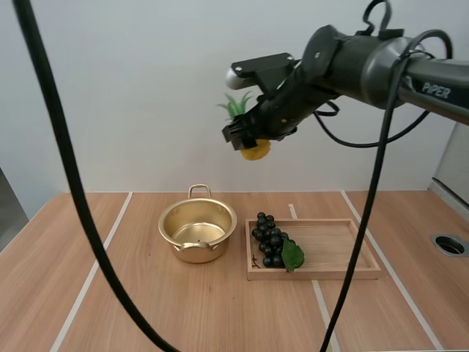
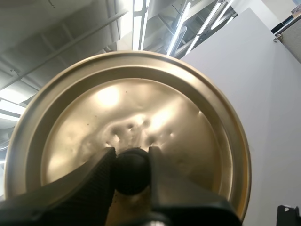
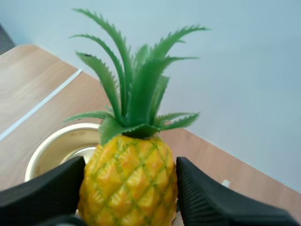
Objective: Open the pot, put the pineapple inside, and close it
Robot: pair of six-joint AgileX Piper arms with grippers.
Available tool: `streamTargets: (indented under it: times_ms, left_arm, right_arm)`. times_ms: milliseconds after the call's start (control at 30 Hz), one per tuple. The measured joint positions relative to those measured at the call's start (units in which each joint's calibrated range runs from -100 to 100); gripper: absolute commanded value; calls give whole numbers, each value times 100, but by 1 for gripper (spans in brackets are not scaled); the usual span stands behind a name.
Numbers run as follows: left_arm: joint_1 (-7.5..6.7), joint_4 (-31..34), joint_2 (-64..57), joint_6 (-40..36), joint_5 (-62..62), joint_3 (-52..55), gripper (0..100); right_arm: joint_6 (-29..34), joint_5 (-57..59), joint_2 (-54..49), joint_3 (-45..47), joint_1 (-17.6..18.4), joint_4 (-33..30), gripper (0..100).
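Observation:
A gold pot [image 1: 198, 232] stands open and empty on the table, left of the wooden tray [image 1: 344, 249]. High above it my right gripper [image 1: 249, 139] is shut on a small yellow pineapple [image 1: 256, 150] with green leaves [image 1: 234, 105]. In the right wrist view the two fingers [image 3: 42, 193] pinch the pineapple [image 3: 128, 183] by its sides, and the pot [image 3: 56, 148] lies below and behind it. In the left wrist view my left gripper [image 2: 130, 172] is shut on the black knob [image 2: 130, 170] of the gold lid [image 2: 141, 108], held up off the table.
A bunch of dark grapes [image 1: 271, 240] with a green leaf lies in the left end of the tray. A round metal fitting [image 1: 448, 245] is set in the table at the far right. White lines cross the wooden tabletop.

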Motion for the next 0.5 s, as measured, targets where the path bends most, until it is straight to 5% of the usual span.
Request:
streamTargets:
  times_ms: [500]
  left_arm:
    - [0,337,-15,0,269,-138,0]
  right_arm:
    - [-226,0,1482,0,451,58,0]
